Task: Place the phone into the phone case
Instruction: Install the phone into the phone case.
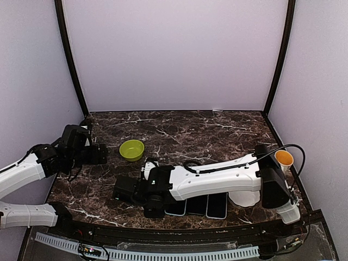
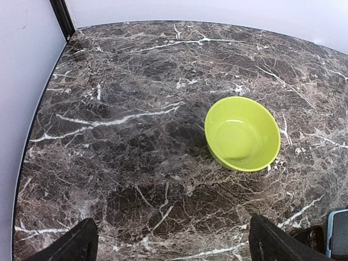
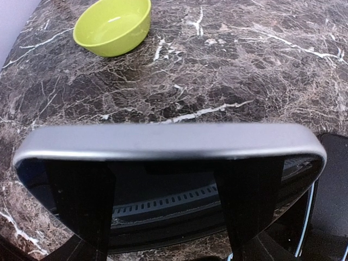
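Observation:
My right gripper (image 3: pixel 168 228) is shut on the phone (image 3: pixel 168 142), a silver-edged slab with a dark mirror-like screen that fills the right wrist view. It is tilted, above the marble. From the top view this gripper (image 1: pixel 124 190) is at the front left of the table and the phone is hidden under it. Several flat dark, light-blue-rimmed slabs (image 1: pixel 197 205), phone cases or phones, lie under my right forearm at the front. One (image 3: pixel 333 209) shows at the right edge of the right wrist view. My left gripper (image 2: pixel 171 247) is open and empty over bare marble, at the left (image 1: pixel 100 154).
A lime green bowl (image 1: pixel 131 150) stands left of centre, ahead of both grippers (image 2: pixel 242 133) (image 3: pixel 112 26). An orange cup (image 1: pixel 284 159) stands at the right edge. A white object (image 1: pixel 244 198) sits under my right arm. Walls close in the table on three sides.

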Tool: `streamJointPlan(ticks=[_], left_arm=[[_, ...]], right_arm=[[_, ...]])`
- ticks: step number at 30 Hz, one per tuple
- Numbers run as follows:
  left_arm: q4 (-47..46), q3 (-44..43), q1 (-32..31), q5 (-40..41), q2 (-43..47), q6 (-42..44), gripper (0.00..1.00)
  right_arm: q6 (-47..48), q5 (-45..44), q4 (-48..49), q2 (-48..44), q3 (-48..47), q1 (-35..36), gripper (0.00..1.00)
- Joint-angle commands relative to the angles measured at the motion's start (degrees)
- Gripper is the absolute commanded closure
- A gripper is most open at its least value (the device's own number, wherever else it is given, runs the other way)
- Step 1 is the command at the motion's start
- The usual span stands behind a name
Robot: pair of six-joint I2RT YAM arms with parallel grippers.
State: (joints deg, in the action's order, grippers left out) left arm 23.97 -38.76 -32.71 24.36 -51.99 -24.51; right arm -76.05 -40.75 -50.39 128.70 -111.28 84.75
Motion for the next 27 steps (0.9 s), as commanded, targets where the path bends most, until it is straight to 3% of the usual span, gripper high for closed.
streamJointPlan(ticks=[1,19,27], left_arm=[[0.0,1.1,0.5,2.5,1.2,-2.3,0.01],[0.6,0.4,0.5,2.1,0.3,-2.9,0.01],[0.7,0.0,0.7,1.5,-0.8,-2.9,0.01]], right_arm=[[-3.1,-0.8,-2.7,1.5,-2.3,0.8,1.0],[-4.4,-0.3,-12.6,8.0,-11.0,2.5,1.0],[-6.9,-2.3,-14.3,8.9,-10.7,3.0,1.0]])
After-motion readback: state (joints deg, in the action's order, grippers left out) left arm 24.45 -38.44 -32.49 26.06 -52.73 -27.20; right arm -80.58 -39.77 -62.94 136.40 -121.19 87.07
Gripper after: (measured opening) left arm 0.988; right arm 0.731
